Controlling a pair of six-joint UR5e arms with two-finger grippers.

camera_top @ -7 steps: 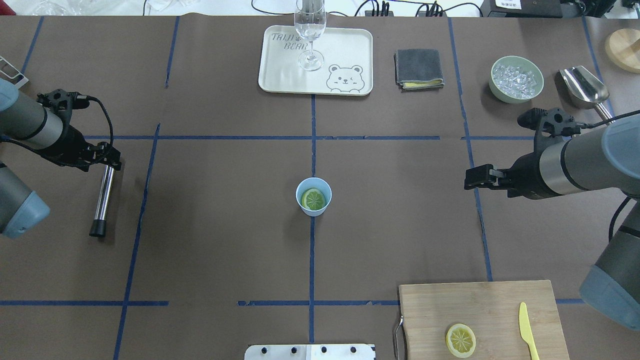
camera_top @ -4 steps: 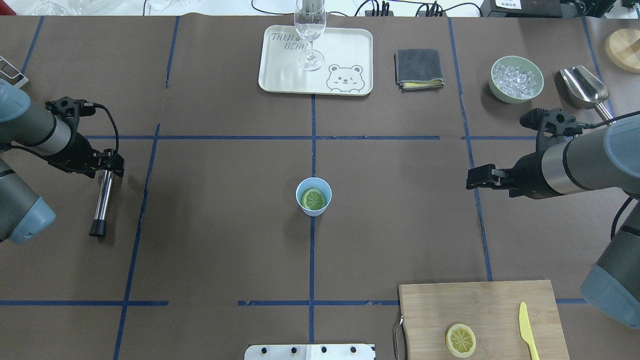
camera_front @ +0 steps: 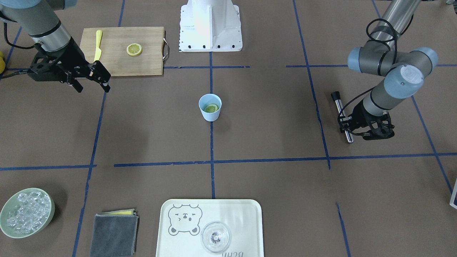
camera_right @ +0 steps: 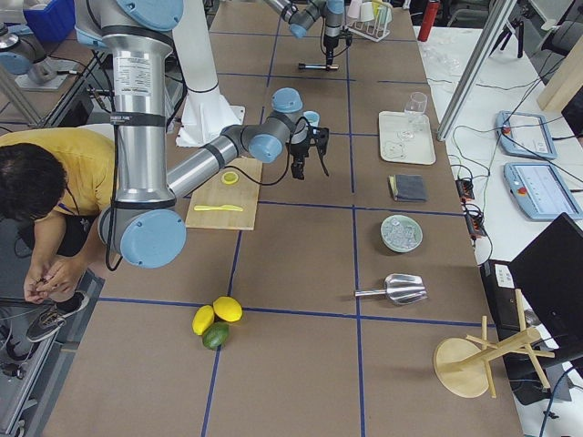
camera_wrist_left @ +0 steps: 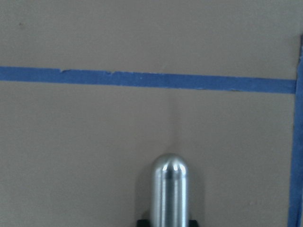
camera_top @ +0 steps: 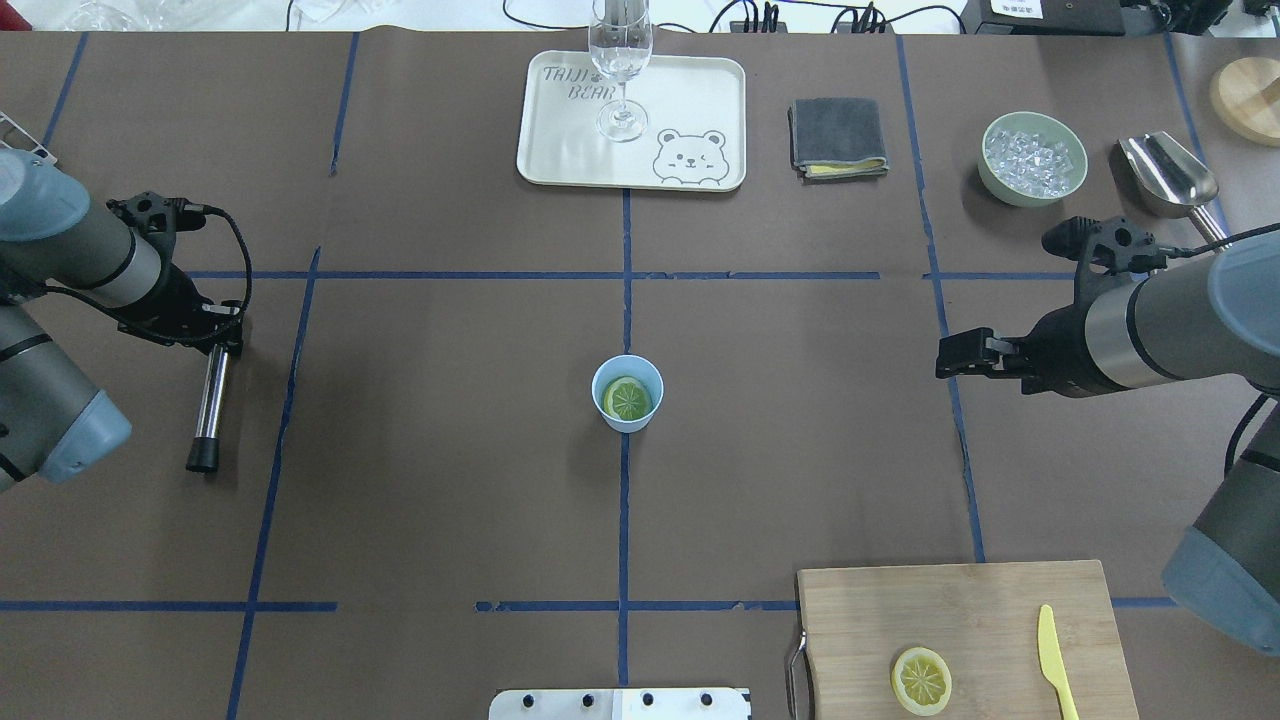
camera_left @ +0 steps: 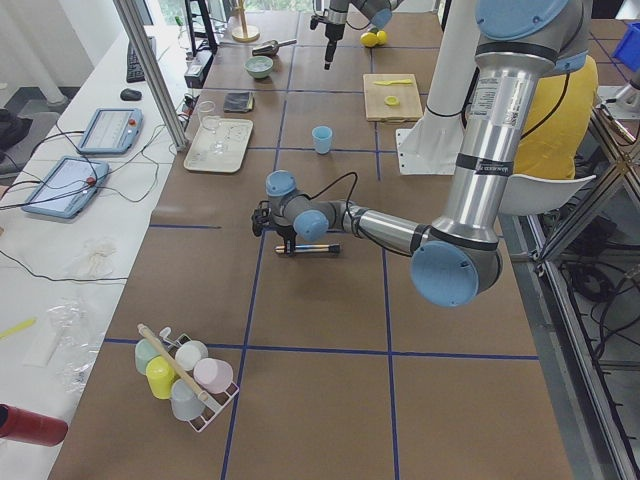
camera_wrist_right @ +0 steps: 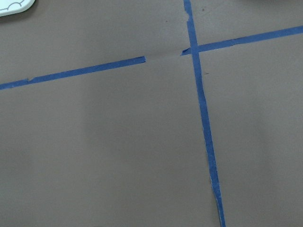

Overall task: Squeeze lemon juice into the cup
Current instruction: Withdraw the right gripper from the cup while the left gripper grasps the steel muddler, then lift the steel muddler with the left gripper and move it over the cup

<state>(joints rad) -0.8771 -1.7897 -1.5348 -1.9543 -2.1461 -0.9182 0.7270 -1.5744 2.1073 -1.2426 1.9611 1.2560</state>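
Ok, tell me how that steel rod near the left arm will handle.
Round and lying flat, the steel rod would probably roll sideways if nudged. Its polished metal looks stiff, likely hefty for its size and slippery in the jaws.

Left arm [camera_top: 70,255]: forearm low, wrist bent down.
Left gripper [camera_top: 222,338]: down at table level, jaws closing on the near end of a rod [camera_top: 209,400] that lies flat.
Right arm [camera_top: 1160,320]: forearm level, wrist turned down.
Right gripper [camera_front: 93,87]: raised, fingers pointing down and spread apart.
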